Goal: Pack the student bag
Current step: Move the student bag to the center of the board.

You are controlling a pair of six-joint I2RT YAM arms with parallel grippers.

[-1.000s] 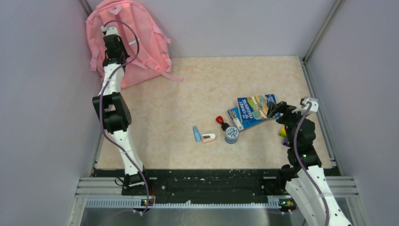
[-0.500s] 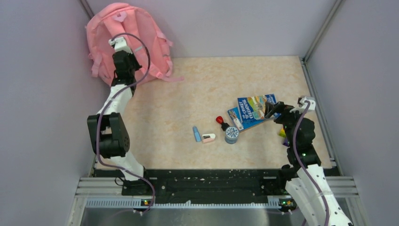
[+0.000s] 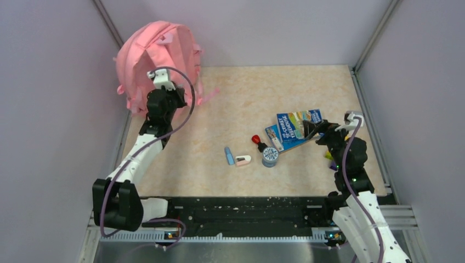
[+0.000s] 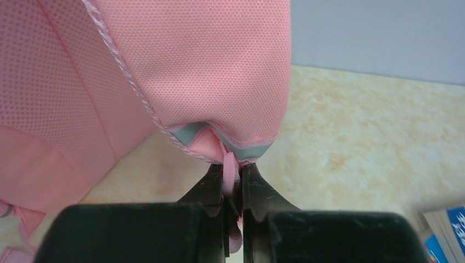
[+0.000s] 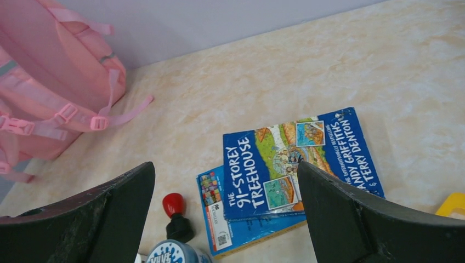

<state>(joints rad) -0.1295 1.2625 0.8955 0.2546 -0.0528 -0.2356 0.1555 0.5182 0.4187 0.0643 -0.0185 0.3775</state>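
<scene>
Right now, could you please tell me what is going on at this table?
The left gripper is shut on a thin pink strap of the pink backpack, in the far left corner. The right gripper hangs open over the 91-Storey Treehouse book, which lies on a second book on the table.

I see the beige marbled table [image 3: 247, 98] carrying the student bag [image 3: 148, 55] in its far left corner. Right of centre lies a blue book [image 3: 272, 133] with a second book [image 3: 299, 125] on top. Just beside them are a red-capped stamp [image 3: 256, 140], a round blue tin [image 3: 270, 155], a pink-white piece [image 3: 243, 160] and a light blue piece [image 3: 228, 155]. A yellow thing [image 5: 452, 205] sits near the right edge.
</scene>
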